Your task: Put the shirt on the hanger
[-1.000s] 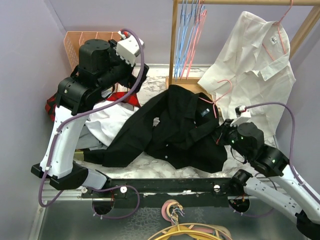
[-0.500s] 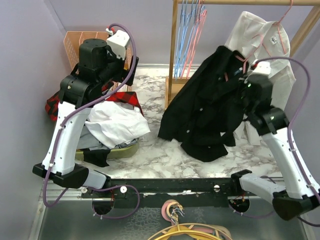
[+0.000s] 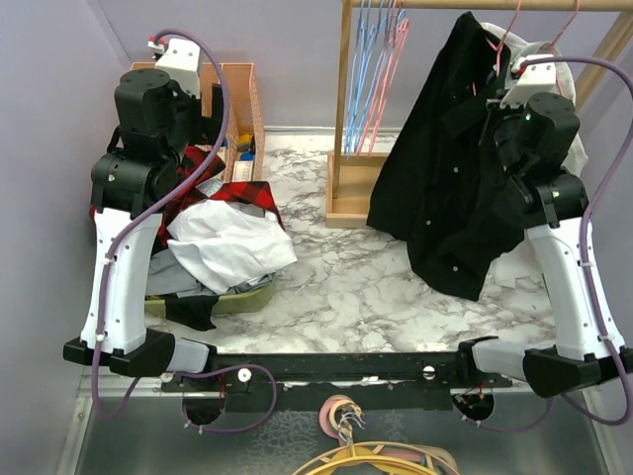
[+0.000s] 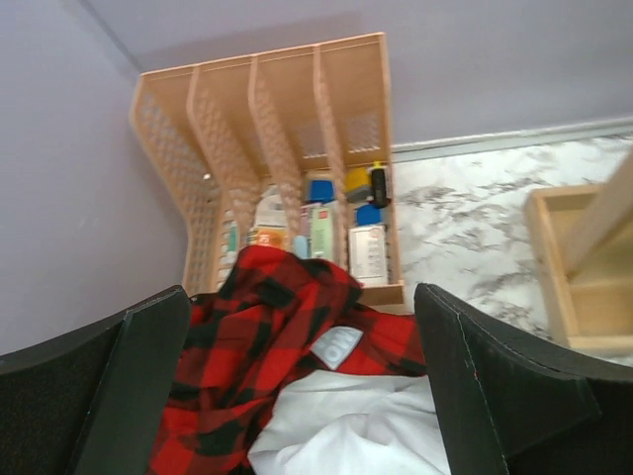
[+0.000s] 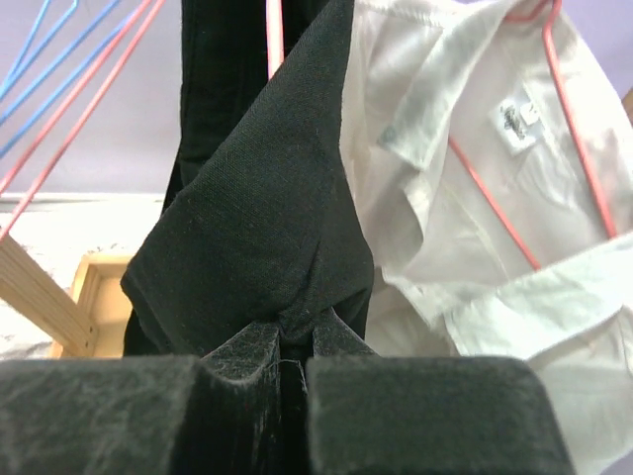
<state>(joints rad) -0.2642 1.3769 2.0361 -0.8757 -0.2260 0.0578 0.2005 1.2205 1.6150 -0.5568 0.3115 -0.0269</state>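
The black shirt (image 3: 445,188) hangs full length at the upper right, just under the wooden rail (image 3: 425,4). My right gripper (image 3: 497,71) is shut on a fold of it near the collar, and the right wrist view shows the pads (image 5: 255,348) pinching the black cloth (image 5: 257,228). A pink-red wire of the hanger (image 5: 274,35) runs down into the shirt's top, and its hook (image 3: 512,20) rises toward the rail. Whether the hook rests on the rail is hidden. My left gripper (image 3: 210,107) is open and empty, its jaws wide apart (image 4: 302,396), high at the back left.
A white shirt (image 5: 475,178) on its own pink hanger hangs right behind the black one. Blue hangers (image 3: 371,59) hang over the wooden rack base (image 3: 351,193). A plaid garment (image 4: 267,327) and white cloth (image 3: 227,242) lie piled at left. A wooden organiser (image 4: 267,109) stands behind.
My right arm has lifted the black shirt off the table up to the rail at the upper right. My left arm has drawn back and left toward the organiser.
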